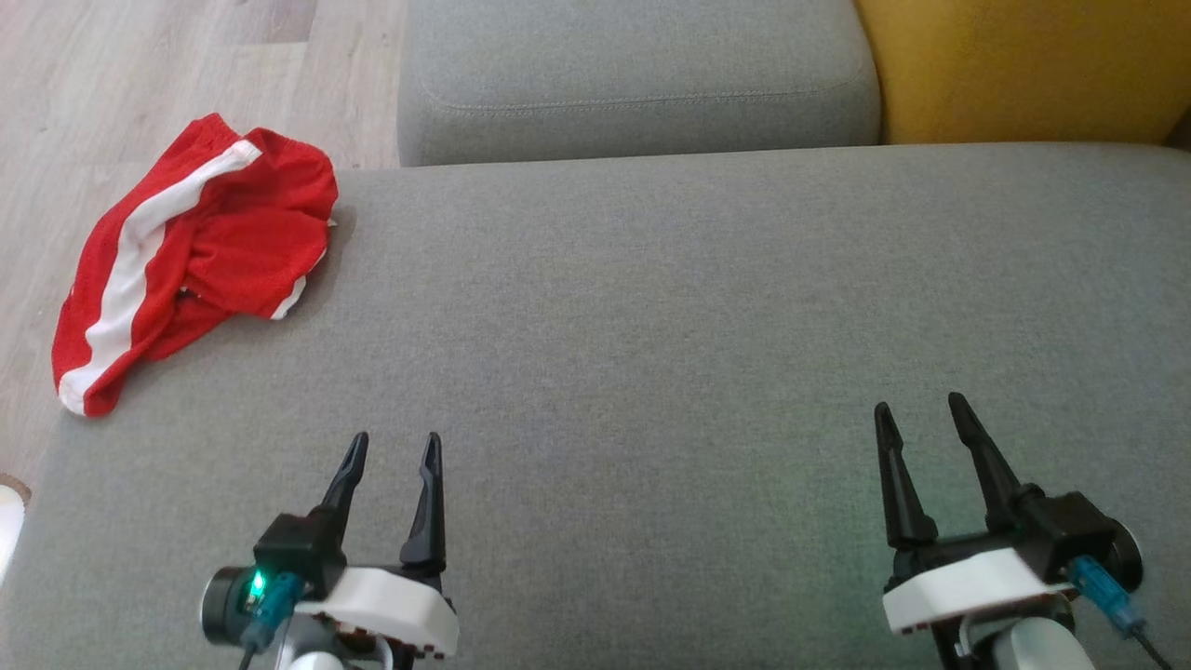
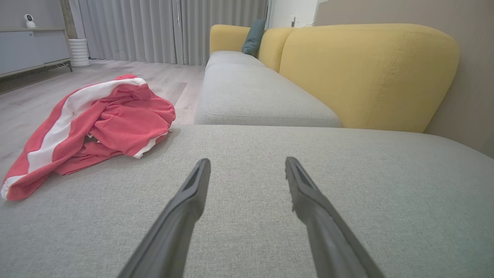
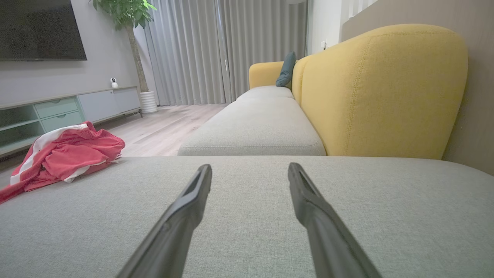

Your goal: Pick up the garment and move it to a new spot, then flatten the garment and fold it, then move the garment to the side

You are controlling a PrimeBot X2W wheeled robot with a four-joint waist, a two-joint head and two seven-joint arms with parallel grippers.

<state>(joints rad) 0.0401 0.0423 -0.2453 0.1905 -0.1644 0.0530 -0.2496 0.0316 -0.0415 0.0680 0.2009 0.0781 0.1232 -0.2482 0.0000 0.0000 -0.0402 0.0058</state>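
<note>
Garment (image 1: 191, 256): red mesh-knit shorts with white side stripes, crumpled in a loose heap at the far left corner of the grey woven cushion (image 1: 707, 326), overhanging its edge. Left gripper (image 1: 391, 447) and right gripper (image 1: 921, 414): fingers apart, empty, well clear.

Garment (image 1: 195, 261) bunched; inner layers hidden in its own folds (type of clothing: cannot tell). Right wrist view: its near end cut by left edge. Pale object (image 1: 8, 526) at head view's left edge, cropped, unidentifiable.
</note>
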